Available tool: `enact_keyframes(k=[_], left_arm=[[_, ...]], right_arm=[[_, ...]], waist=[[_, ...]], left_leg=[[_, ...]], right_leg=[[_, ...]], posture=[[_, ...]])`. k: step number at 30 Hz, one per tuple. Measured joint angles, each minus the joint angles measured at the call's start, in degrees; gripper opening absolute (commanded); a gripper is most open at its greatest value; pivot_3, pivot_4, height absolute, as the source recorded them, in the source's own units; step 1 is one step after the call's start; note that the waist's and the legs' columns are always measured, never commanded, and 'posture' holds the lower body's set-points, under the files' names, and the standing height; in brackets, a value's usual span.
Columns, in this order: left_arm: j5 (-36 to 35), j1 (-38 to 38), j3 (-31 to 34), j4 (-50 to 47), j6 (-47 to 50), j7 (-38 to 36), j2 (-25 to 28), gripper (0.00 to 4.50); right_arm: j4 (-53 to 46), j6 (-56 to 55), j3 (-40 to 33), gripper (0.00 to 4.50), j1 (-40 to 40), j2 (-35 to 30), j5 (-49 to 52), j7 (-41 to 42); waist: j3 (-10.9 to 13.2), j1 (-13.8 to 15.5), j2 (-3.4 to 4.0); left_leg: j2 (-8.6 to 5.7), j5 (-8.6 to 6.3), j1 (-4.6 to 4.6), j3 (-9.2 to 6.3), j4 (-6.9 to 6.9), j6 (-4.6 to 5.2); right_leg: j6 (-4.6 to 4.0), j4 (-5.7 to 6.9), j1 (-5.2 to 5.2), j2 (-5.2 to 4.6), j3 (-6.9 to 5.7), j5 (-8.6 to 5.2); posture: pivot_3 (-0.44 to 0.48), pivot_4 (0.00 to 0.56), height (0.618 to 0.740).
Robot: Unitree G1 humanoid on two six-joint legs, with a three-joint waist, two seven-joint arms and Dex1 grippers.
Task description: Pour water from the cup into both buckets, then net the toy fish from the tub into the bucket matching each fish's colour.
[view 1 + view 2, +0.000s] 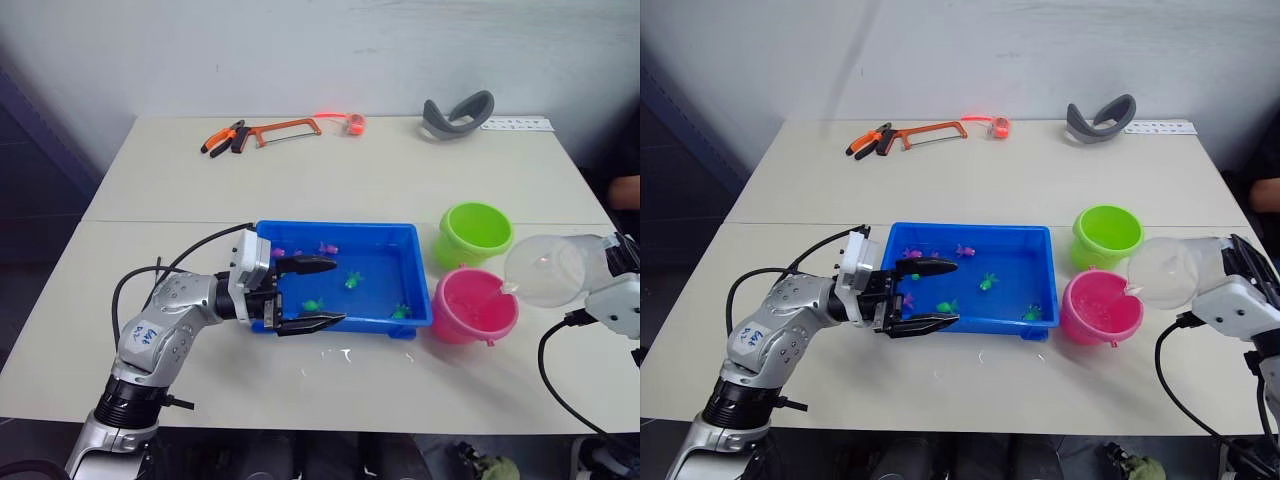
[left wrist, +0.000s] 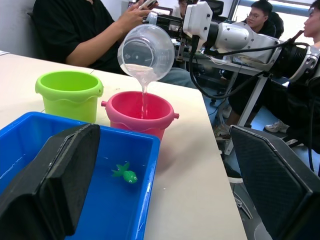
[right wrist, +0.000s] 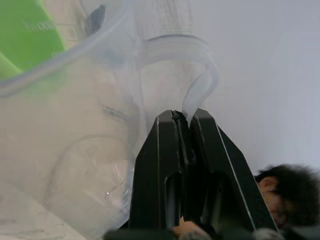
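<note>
Looking down from the head, the left eye view shows the blue tub point(image 1: 335, 275) in the middle of the pale table point(image 1: 330, 170), with tiny pink and green toy fish point(image 1: 353, 281) scattered in it. The left gripper point(image 1: 308, 294) hangs at the tub's near-left corner with its two black fingers spread wide, one over the water and one by the front rim, holding nothing. To the right of the tub stand the green bucket point(image 1: 474, 233) and, nearer the robot, the pink bucket point(image 1: 474, 305). The right gripper point(image 1: 604, 268) holds the clear cup point(image 1: 549, 270) tipped on its side, mouth toward the pink bucket and just above its rim. At the far edge lie an orange hacksaw point(image 1: 285, 129), pliers point(image 1: 222, 139) and a grey curved object point(image 1: 457, 114).

The left wrist view adds what the head cannot resolve: a thin stream of water point(image 2: 145, 95) falls from the cup's lip into the pink bucket. It also shows one green fish point(image 2: 125, 174) near the tub's corner, well ahead of the open fingers point(image 2: 60, 180), and people seated beyond the table.

The right wrist view shows the grip itself: the two black fingers point(image 3: 165, 165) are pressed close together on the cup's clear handle point(image 3: 200, 75), with the cup wall directly against them and a patch of green bucket seen through it.
</note>
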Motion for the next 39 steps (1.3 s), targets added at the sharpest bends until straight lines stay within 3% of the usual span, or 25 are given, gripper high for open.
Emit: enact_keyframes(k=[7,13,18,24,31,39], left_arm=[[0.06,0.0,0.63,0.47,-0.56,-0.69,0.99,4.5],[-1.26,-1.78,4.73,2.09,0.39,1.29,0.48,4.5],[-1.25,-3.89,6.23,3.59,2.31,5.65,-0.97,4.5],[-1.19,-6.32,7.04,4.86,3.02,8.62,-1.94,4.5],[-0.1,-6.62,6.9,4.92,2.84,10.39,-3.21,4.5],[2.92,-6.67,5.85,4.91,1.33,12.06,-4.04,4.5]], right_arm=[[-0.01,4.37,-0.5,0.07,-0.51,1.52,11.97,4.11],[-0.25,14.84,-2.68,0.07,-5.49,1.25,21.54,6.14],[2.51,18.03,-1.99,0.07,-10.82,-2.97,19.34,5.7],[14.57,18.02,4.11,0.07,-21.52,-8.66,13.68,4.7],[26.64,12.36,11.41,0.07,-29.42,-9.68,9.4,3.86],[32.09,8.24,17.76,0.07,-35.29,-10.75,4.78,2.92]], waist=[[0.0,0.0,0.0],[0.0,0.01,0.0],[0.0,0.0,-0.01],[0.01,-0.09,-0.01],[0.01,-0.12,-0.02],[0.01,-0.12,-0.03]], left_leg=[[0.0,0.0,0.0,-0.01,0.0,0.01],[0.0,0.02,0.0,-0.02,0.06,0.04],[-0.01,0.02,-0.02,0.0,0.07,0.05],[-0.01,0.03,-0.03,0.01,0.06,0.05],[-0.01,0.04,-0.06,0.01,0.07,0.05],[-0.01,0.05,-0.07,0.01,0.07,0.04]], right_leg=[[0.0,0.04,0.0,0.0,0.0,0.0],[0.0,0.13,0.0,-0.03,-0.01,0.0],[0.0,0.23,-0.02,-0.03,-0.01,0.0],[0.0,0.25,-0.03,-0.02,-0.03,0.0],[0.0,0.23,-0.03,-0.02,-0.05,0.0],[0.0,0.22,-0.03,-0.01,-0.06,0.0]], posture=[[0.0,0.15,0.74],[0.0,0.15,0.74],[0.0,0.15,0.74],[0.0,0.15,0.74],[0.0,0.15,0.74],[0.0,0.15,0.74]])
